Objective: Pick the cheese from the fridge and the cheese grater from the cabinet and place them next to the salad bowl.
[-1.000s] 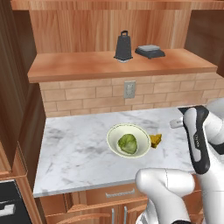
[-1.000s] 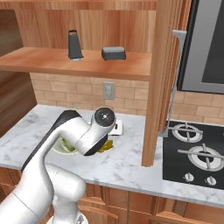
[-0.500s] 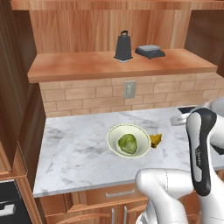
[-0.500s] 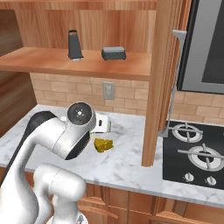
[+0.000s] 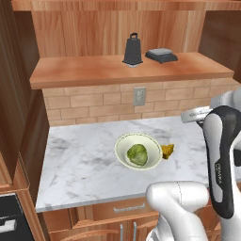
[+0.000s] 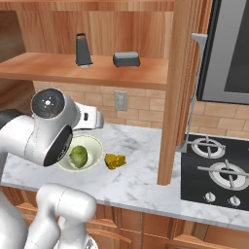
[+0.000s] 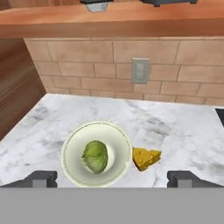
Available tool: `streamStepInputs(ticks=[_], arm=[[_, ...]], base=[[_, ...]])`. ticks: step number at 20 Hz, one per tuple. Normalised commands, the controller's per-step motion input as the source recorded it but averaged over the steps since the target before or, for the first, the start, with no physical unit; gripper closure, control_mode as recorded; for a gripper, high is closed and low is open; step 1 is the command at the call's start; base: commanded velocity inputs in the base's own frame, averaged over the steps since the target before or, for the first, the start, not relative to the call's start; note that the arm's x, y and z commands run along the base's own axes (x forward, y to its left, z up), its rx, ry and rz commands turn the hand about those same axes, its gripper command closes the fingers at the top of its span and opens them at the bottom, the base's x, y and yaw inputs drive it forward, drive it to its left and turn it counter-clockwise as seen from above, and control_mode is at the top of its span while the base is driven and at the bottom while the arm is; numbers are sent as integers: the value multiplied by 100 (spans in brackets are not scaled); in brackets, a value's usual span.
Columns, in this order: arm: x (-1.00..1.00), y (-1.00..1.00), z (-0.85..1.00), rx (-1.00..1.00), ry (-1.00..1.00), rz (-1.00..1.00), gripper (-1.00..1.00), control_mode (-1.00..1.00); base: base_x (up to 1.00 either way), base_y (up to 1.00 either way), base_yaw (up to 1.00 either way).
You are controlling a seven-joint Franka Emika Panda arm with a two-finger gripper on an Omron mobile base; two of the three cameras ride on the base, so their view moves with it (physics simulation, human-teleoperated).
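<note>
The cheese (image 7: 145, 158) lies on the marble counter (image 5: 84, 160), just beside the salad bowl (image 7: 72, 142) on its right as my hand camera sees it, nearly touching the rim. The bowl holds a green lettuce head (image 7: 95, 156). Above the bowl, on the wooden shelf of the cabinet (image 5: 84, 70), the cheese grater (image 5: 132, 49) stands upright, with a dark scale (image 5: 161, 55) near it. My claw (image 7: 111, 179) hangs high in the air, back from the bowl, fingers (image 7: 41, 178) spread wide, holding nothing.

Our arm (image 5: 188, 207): glossy white rounded shells, dark grey joint band.
Our tool (image 7: 112, 178): small dark grey fingertips.
</note>
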Motion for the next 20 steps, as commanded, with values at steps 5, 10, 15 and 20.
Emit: streamStepInputs(ticks=[5,10,15,20], arm=[[-35,24,80,-3,0,0,-100,-100],[-35,9,66,-1,-4,0,-100,-100],[-25,12,36,0,-14,0,-100,-100],[-6,26,3,0,-37,0,-100,-100]], base=[[0,0,0],[0,0,0],[0,0,0],[0,0,0]])
